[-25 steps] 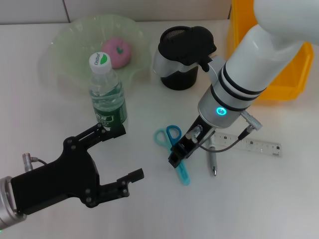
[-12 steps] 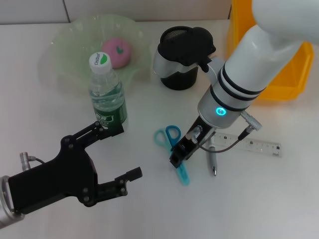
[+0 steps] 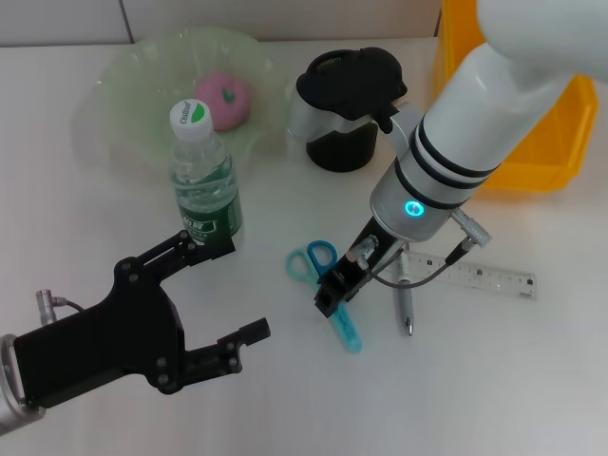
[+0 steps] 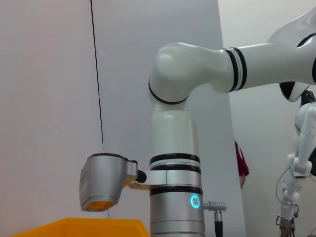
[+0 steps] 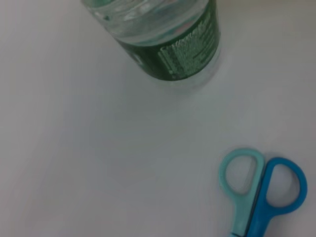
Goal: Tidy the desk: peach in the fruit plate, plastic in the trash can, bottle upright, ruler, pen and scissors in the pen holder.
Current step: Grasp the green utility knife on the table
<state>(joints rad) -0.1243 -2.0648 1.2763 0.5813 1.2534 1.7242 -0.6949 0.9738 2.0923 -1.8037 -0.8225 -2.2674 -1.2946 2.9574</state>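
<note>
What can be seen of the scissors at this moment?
The scissors lie flat on the white desk, blades shut. Two plastic handle loops, one teal and one blue, sit side by side and point toward the bottle; the teal-sheathed blades run out the other way. The right gripper sits over their middle, hiding it; whether it grips them cannot be told.
</note>
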